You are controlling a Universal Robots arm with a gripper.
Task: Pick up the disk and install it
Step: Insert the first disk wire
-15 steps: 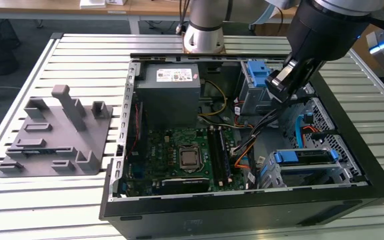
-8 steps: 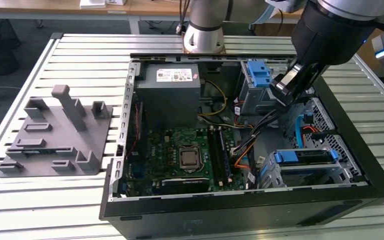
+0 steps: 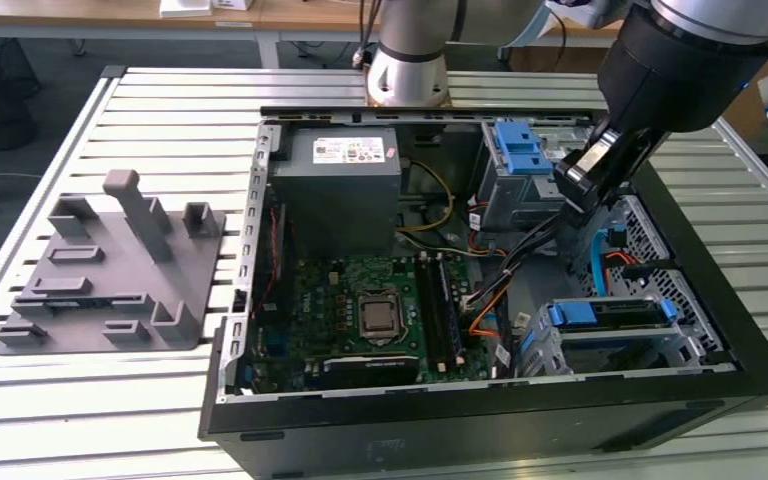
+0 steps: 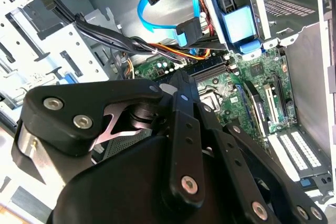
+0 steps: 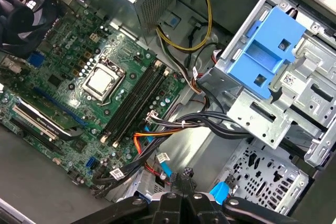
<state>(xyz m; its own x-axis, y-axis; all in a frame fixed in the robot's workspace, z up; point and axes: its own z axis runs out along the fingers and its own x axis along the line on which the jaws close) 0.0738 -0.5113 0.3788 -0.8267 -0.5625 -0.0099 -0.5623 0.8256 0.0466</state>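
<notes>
The gripper (image 3: 584,172) hangs inside the computer case (image 3: 704,300), grasp unclear; the disk (image 3: 607,314) sits in its bay, seemingly installed.

One open computer case (image 3: 704,400) sits on one slatted table (image 3: 91,420), beside one grey fixture block (image 3: 111,270). Inside are one motherboard (image 3: 357,320), one power-supply box (image 3: 344,190) and two blue-topped drive cages (image 3: 524,165) (the lower cage holds one disk (image 3: 604,313)). One gripper (image 3: 584,175) hangs above.

Single black-sleeved robot arm (image 3: 684,70) slanting down from two o'clock toward centre in the exterior view, ending in a black metal linkage gripper (image 3: 587,172) angled toward seven o'clock, finger state not discernible.
</notes>
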